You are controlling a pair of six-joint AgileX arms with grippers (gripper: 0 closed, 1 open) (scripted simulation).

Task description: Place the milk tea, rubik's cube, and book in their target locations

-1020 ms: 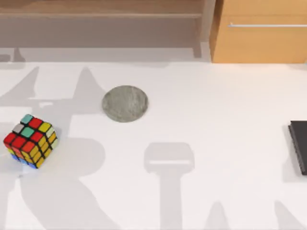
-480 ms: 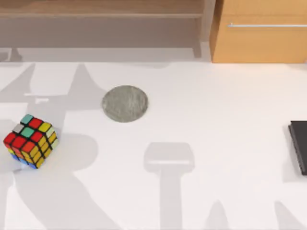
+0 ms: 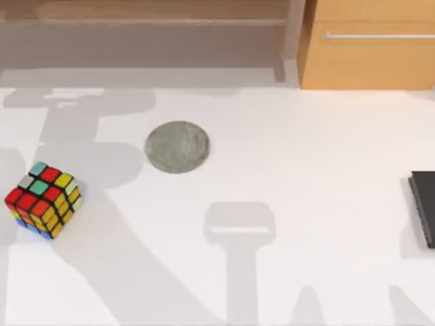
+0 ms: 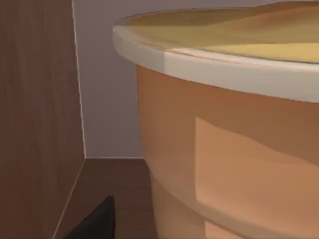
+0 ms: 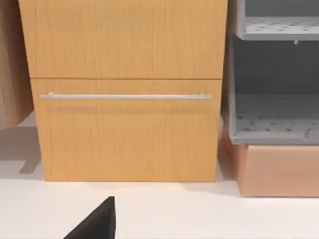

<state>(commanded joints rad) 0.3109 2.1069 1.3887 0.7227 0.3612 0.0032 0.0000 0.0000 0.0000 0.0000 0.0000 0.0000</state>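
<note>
Close in front of the left gripper (image 4: 94,223) stands the milk tea (image 4: 224,164), upright, its pale rim and flat top level with the wrist camera. Whether the gripper is apart or already clamped on the cup I cannot tell. The cup sits on a brown wooden floor with a wooden wall (image 4: 35,99) just beside it, so it seems to be in a shelf bay, not on the table (image 3: 306,170).

Out on the table, the grey coaster (image 3: 177,147) lies in the left half toward the far edge, and the cube (image 3: 42,200) is near the left edge, well apart from it. I judge the coaster to be the cup's place, and the left arm the nearer one to it. The black slab (image 3: 424,207) lies at the right edge. The right gripper (image 5: 94,223) hangs parked, facing a drawer cabinet (image 5: 124,129); its state I cannot tell either.
</note>
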